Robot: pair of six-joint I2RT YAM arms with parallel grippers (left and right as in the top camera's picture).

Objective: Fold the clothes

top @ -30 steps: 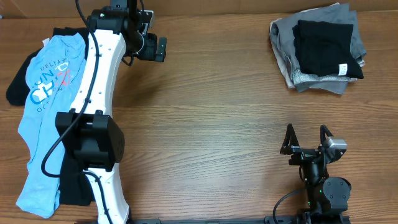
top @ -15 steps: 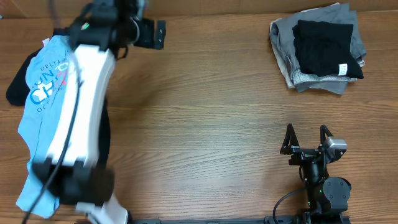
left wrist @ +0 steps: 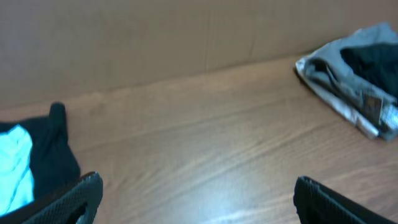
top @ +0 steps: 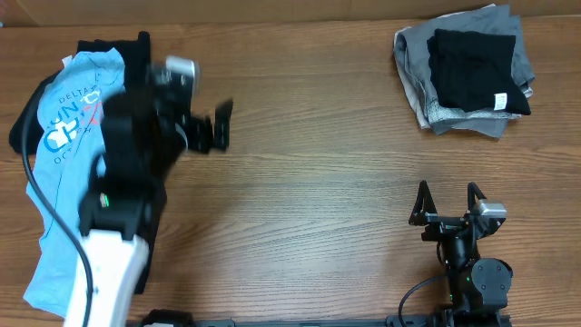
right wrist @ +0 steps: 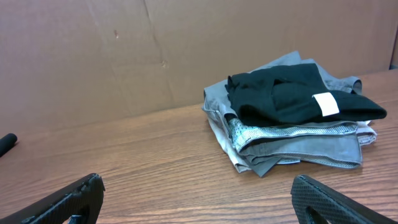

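Since the light blue printed cotton T-shirt point(top: 47, 218) is lying rumpled and drawn out lengthwise along the left end of the wooden bench point(top: 318, 182), I am treating it as the garment most in need of folding. I am expecting it to be light and limp. It should sag and bunch wherever it is unsupported, grip the wood grain a little when dragged, and take no harm from a firm pinch. I am judging the best hold to be two far-apart points on one edge, both shoulders or both hem corners, so that the cloth hangs flat between them.

Under it a black piece of cloth point(top: 22, 133) is showing at the far end and along the outer side, equally soft. A deep pinch could catch both layers, so I am favouring a shallow nip at the blue edge alone.

Across the bench, in the far right corner, a plain black T-shirt point(right wrist: 280, 93) with a small white label point(right wrist: 325, 104) is sitting folded on top of a pile of grey garments point(right wrist: 298, 149). It looks finished to me.

I am holding my left fingers point(left wrist: 74, 200) spread wide and gripping nothing, above bare wood just beside the blue shirt, and they are blurred in the overhead view. My right fingers point(right wrist: 323, 200) are also spread and empty, low near the front right of the bench, well apart from the pile they are facing.
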